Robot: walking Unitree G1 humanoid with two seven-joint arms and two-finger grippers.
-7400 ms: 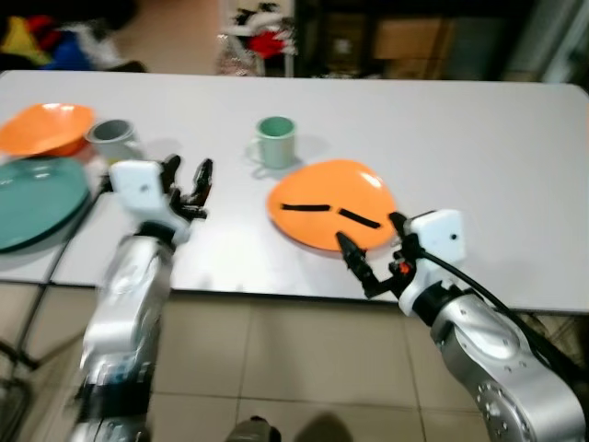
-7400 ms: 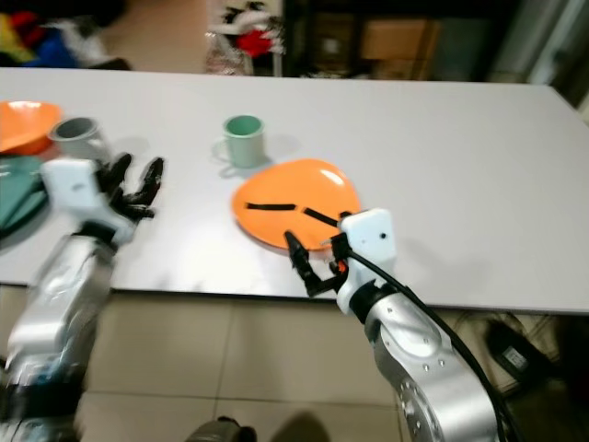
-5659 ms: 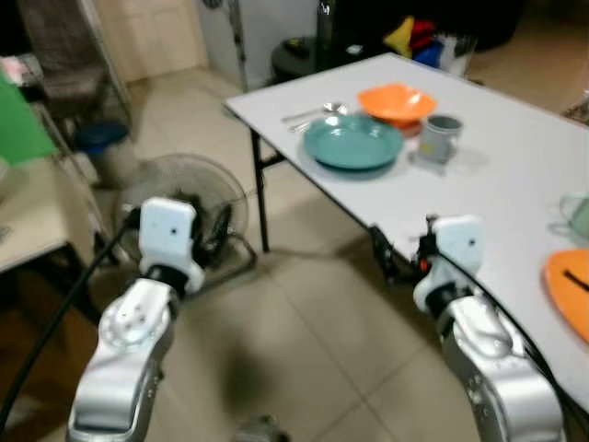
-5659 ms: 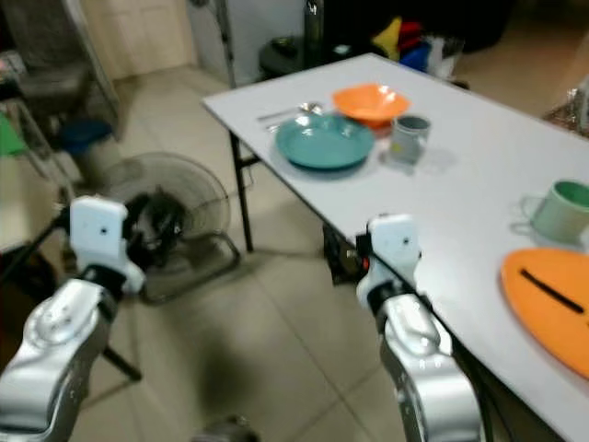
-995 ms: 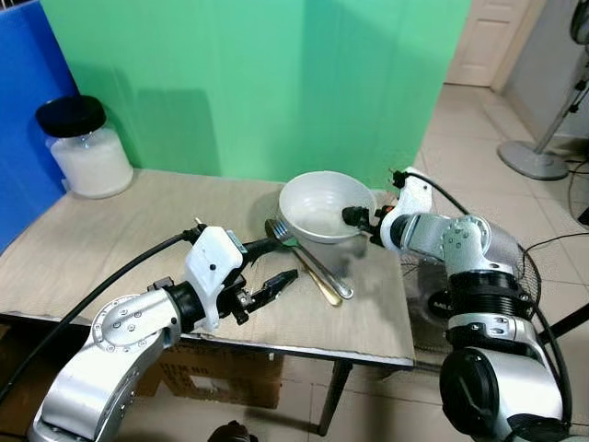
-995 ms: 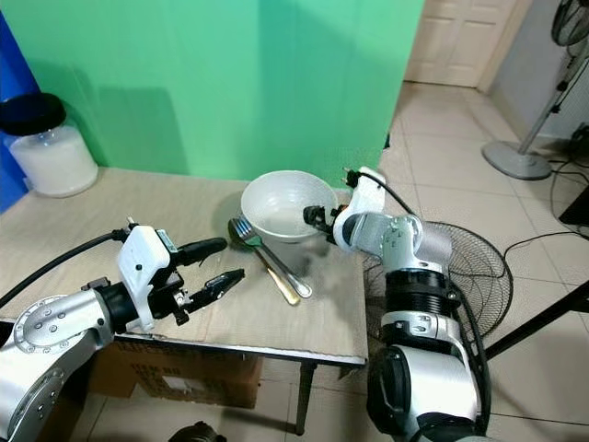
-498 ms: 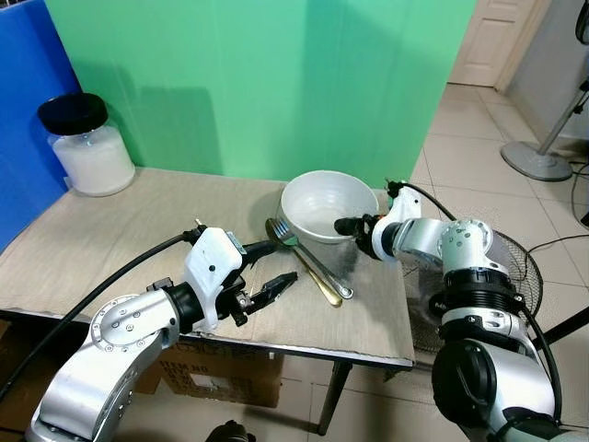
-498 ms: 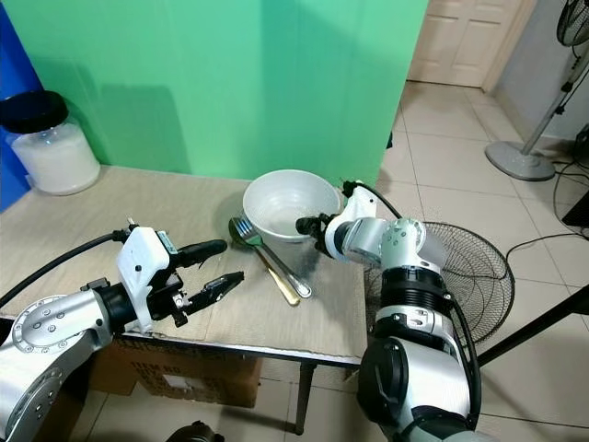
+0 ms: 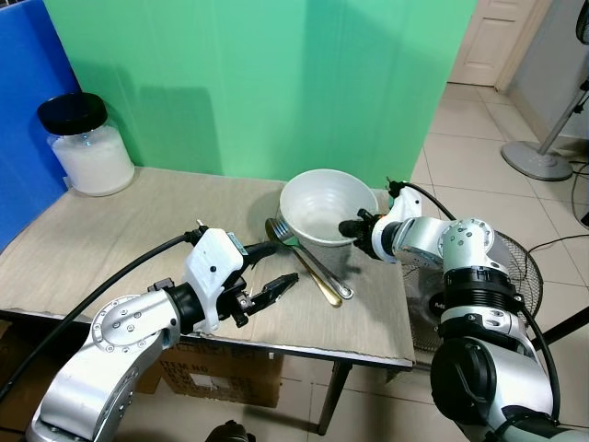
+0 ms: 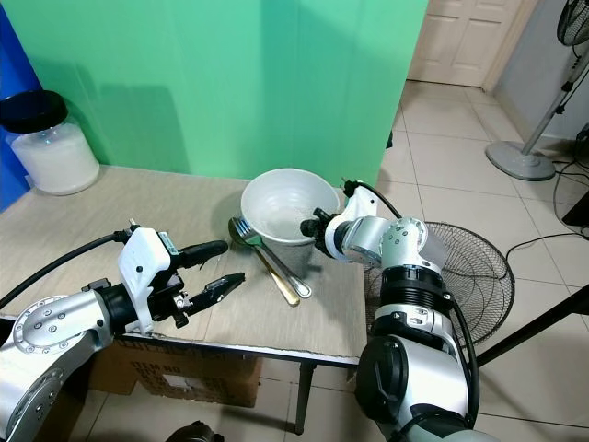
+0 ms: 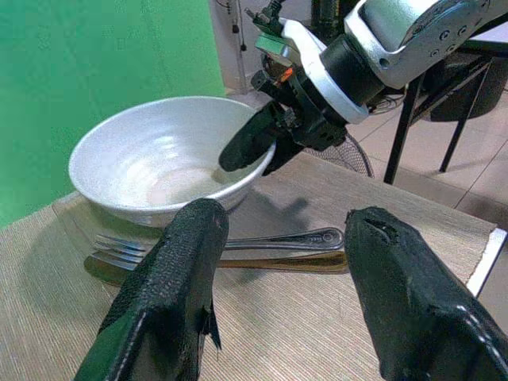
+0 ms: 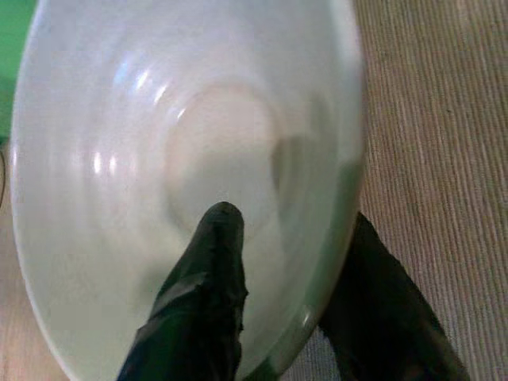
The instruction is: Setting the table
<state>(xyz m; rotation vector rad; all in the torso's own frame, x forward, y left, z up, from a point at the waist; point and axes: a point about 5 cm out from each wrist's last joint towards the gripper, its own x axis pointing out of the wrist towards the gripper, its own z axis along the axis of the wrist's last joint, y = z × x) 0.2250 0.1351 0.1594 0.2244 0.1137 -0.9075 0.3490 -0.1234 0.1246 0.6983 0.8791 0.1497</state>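
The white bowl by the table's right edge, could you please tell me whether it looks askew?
No. The white bowl sits upright, with the right pincer straddling its rim, one finger inside and one outside.

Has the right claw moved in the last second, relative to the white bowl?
No. The right claw has stayed at the white bowl's rim: one finger sits inside, the other outside.

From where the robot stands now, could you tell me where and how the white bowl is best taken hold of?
By the rim on the robot's right side. The white bowl stands upright with a thin open wall, so one finger fits inside and one outside, much as the right gripper straddles it now. The fork and spoon lie along its left.
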